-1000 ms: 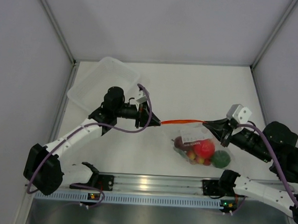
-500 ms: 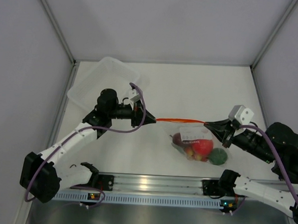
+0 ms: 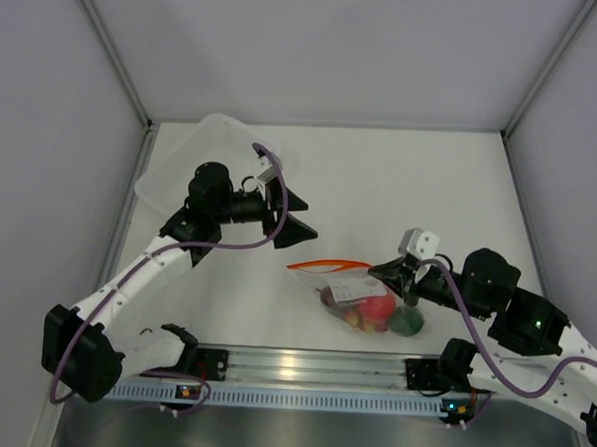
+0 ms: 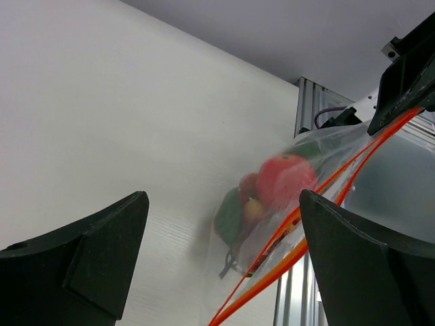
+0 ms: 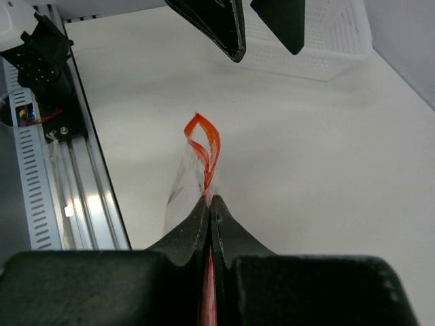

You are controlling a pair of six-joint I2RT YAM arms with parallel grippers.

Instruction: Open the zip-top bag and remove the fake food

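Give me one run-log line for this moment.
right gripper: shut on zip-top bag strip | left gripper: open, apart from bag | fake food: inside bag

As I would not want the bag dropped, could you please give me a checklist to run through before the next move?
1. Right gripper shut on the zip strip: ok.
2. Left gripper open and apart from the zip-top bag: ok.
3. Bag mouth wide enough to reach in: not ok; only a narrow loop gapes at the strip's free end.
4. Fake food out of the bag: not ok, all inside.
5. Bag bottom resting on the table: cannot tell.
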